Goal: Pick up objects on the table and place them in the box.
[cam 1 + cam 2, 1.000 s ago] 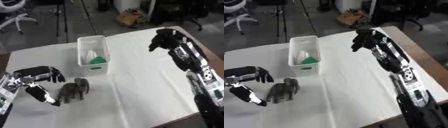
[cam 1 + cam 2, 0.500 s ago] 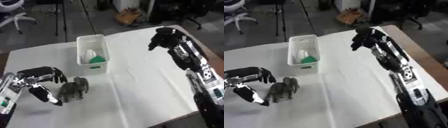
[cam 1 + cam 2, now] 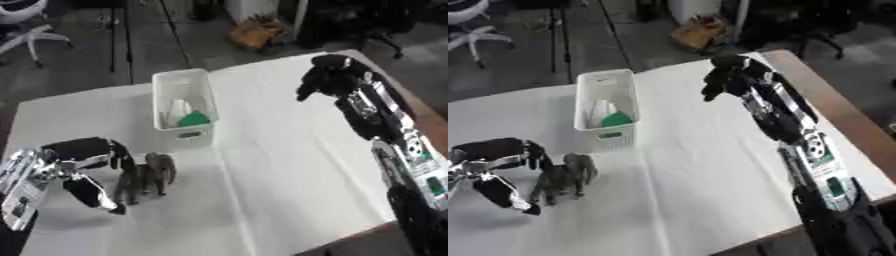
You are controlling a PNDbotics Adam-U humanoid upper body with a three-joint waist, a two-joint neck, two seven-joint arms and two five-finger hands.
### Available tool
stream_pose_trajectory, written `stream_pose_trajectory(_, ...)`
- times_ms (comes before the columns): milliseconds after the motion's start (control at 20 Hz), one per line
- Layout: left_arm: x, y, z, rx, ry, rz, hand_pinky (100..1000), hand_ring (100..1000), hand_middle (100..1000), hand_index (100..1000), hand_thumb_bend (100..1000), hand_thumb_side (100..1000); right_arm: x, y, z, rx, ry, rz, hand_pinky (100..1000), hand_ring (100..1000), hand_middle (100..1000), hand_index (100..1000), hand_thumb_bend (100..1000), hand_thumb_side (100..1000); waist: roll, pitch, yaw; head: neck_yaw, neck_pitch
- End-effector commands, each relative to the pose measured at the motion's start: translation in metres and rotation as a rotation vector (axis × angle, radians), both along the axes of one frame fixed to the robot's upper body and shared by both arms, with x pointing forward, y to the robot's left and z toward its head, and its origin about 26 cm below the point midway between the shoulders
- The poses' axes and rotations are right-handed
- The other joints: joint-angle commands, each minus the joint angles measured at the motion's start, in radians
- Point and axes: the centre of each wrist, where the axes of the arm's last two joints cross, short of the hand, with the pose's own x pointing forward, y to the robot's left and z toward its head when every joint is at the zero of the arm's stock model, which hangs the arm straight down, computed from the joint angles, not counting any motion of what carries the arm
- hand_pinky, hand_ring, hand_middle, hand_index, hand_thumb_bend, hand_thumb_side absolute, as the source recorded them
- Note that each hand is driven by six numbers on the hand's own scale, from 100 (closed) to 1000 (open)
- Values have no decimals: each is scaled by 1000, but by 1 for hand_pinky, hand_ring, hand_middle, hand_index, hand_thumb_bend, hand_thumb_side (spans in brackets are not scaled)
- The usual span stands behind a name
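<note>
Standing upright between the spread fingers of the left hand [image 3: 83,160], the toy [image 3: 149,177] could be toppled before being clasped; right hand [image 3: 328,77] curled, empty.

white office chair [image 3: 26,22] far left, tripod legs [image 3: 118,35], what looks like a brown cardboard box [image 3: 696,32] on grey floor

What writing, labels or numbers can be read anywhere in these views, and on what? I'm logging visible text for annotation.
No text can be read.
Right arm: small green and white patches, possibly stickers, too blurred to read.
Left arm: a small green mark, too blurred to read.
White box: a dark slot on its front wall, no legible label.
Grey toy animal and white table: no markings visible.
</note>
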Motion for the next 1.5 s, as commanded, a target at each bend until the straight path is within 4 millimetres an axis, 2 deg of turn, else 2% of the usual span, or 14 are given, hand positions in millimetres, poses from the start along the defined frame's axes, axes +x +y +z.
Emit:
stream_pose_trajectory(50,3,-2,11,-11,-45,-9,641,636,648,775,786,394,0,-2,8,-23,-21,6,595,630,645,846,100,648,1,-25,0,-5,2)
stream_pose_trajectory(550,-1,-7,22,-134,-184,52,643,636,650,777,775,410,0,-2,8,-23,-22,5,595,629,646,846,100,646,1,-25,-2,-3,0)
stream_pose_trajectory(1000,-4,-10,30,-151,-227,62,645,638,653,779,778,413,0,-2,8,-23,-24,5,595,629,646,846,100,645,-1,-24,0,-3,0)
stream_pose_trajectory(1500,0,-18,12,-100,-195,86,645,634,642,770,775,405,0,-1,7,-23,-23,9,595,628,645,846,100,649,-4,-22,-10,-2,1)
